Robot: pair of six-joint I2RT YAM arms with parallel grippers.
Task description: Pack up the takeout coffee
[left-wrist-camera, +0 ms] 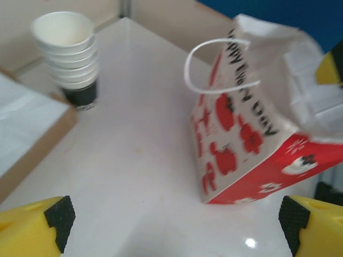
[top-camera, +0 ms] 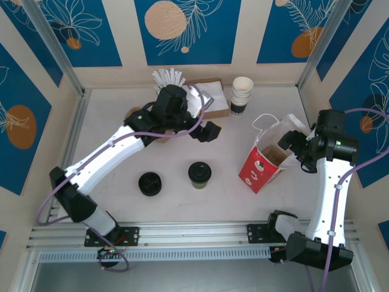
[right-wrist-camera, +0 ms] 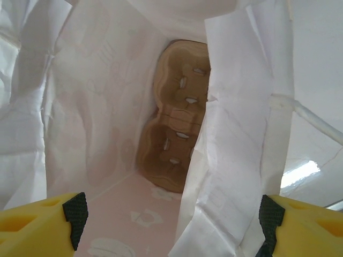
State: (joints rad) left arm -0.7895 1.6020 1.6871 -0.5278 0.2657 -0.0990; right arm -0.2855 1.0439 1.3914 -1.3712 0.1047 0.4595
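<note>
White, smooth table point(top-camera: 200, 207), faintly glossy. Landmark for all positions: the red-and-white paper bag point(top-camera: 262, 163).

Bag: stiff printed paper, tapered block shape, leaning, with its mouth open toward my right arm. The outside has red motifs and black lettering on white point(left-wrist-camera: 236, 144), and the inside is plain, creased white paper point(right-wrist-camera: 96, 107). A thin white cord handle point(left-wrist-camera: 187, 69) loops up from the rim.

Right gripper point(right-wrist-camera: 172, 217): at the bag's mouth, looking in. The yellow fingers with black ribbed pads point(right-wrist-camera: 75, 213) are spread wide and one crumpled side wall of the bag hangs between them. Nothing is pinched.

Left gripper point(left-wrist-camera: 177, 222): left of the bag and well apart from it, high over bare table and aimed at the bag's printed side. The fingers are spread wide with nothing between them.

Flat brown cardboard box point(top-camera: 214, 100) with white paper inside: behind the bag and to its left.

Brown moulded-pulp cup carrier point(right-wrist-camera: 179, 118): deep inside the bag, lumpy, with slotted wells.

Stack of lidless white paper cups point(top-camera: 242, 95), with a dark band at the base: behind the bag, just right of the box.

Takeout coffee point(top-camera: 199, 173): upright on the table left of the bag and apart from it. It has a round black plastic lid and olive sides.

Loose black lid point(top-camera: 150, 183): flat and round, further left of the bag than the coffee.
</note>
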